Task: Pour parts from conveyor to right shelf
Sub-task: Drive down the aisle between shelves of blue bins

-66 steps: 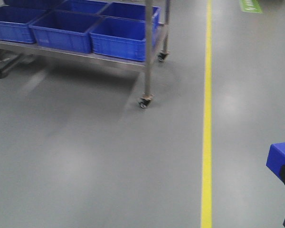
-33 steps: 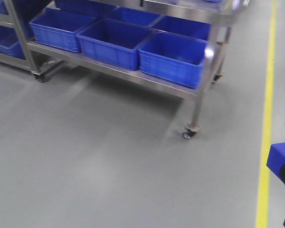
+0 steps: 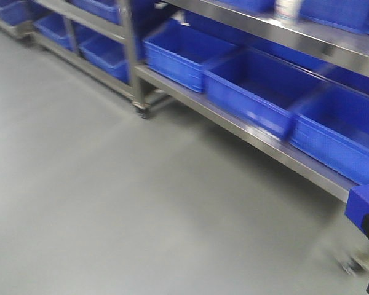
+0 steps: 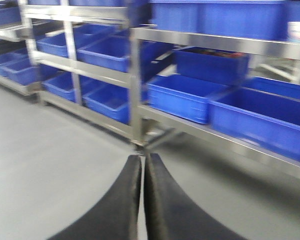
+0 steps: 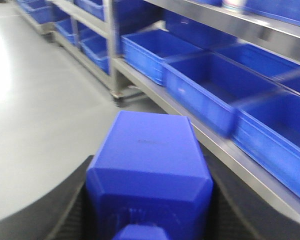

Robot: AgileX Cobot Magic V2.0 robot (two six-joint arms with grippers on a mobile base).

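Looks like the carry leg to me: right jaws are clamped around the blue block (image 5: 150, 145), left jaws pinched together on nothing. Ahead-right of the loaded jaws runs the right shelf (image 5: 230, 150), with open bins (image 5: 210, 85) past its steel edge. Next I'd guess: clear a bin rim, then tip. There's roomy bare floor (image 5: 35, 100) left of the jaws.

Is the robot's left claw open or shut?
Shut. The left claw shows its two black fingers meeting, barely a sliver between them, nothing held.
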